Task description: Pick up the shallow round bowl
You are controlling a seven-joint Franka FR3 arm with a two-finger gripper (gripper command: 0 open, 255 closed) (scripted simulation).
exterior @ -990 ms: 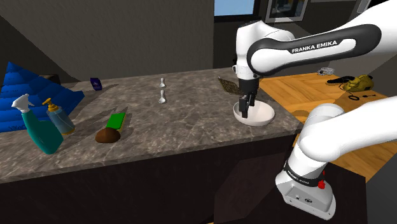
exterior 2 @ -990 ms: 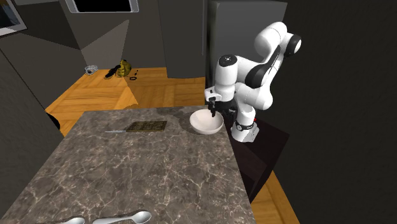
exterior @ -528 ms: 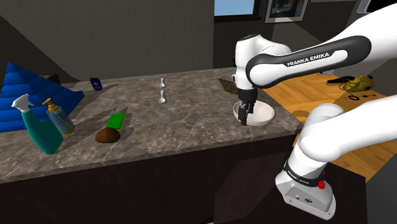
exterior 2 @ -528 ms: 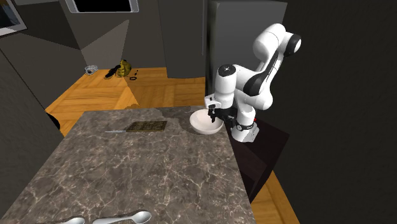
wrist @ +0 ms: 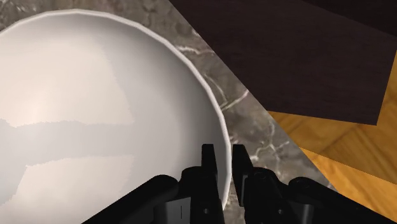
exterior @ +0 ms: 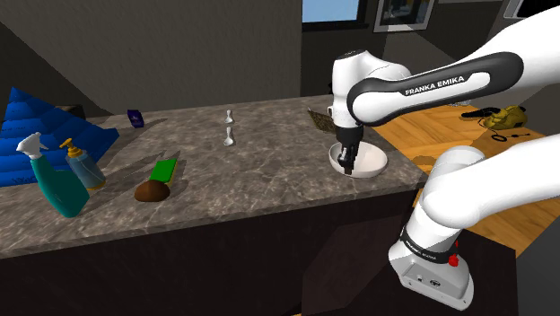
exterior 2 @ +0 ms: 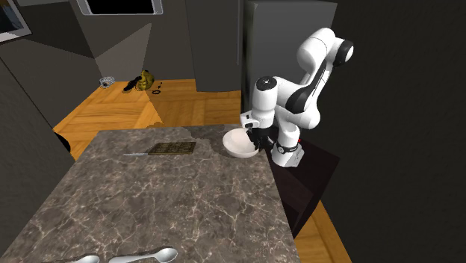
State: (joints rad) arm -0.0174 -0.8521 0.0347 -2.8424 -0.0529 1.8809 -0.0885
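Note:
The shallow round white bowl (exterior: 370,160) (exterior 2: 236,145) sits near the corner of the marble counter (exterior: 260,171), close to the robot's stand. My black gripper (exterior: 347,167) (exterior 2: 254,142) points down at the bowl's rim on the side toward the counter's front edge. In the wrist view the bowl (wrist: 95,114) spreads wide, and the gripper (wrist: 224,160) has one finger inside the rim and one outside. The two fingers stand close together and clasp the thin rim between them. The bowl rests on the counter.
Along the shoulder view's left stand a spray bottle, a pump soap bottle, a green sponge (exterior: 164,168), a brown lump (exterior: 152,190) and a blue cloth (exterior: 40,126). Two white spoons lie mid-counter. A dark flat mat (exterior 2: 172,148) lies beside the bowl. Wooden floor (exterior: 431,126) lies beyond.
The gripper has dropped lower onto the bowl's rim and its fingers have drawn together on it. The bowl has stayed in place.

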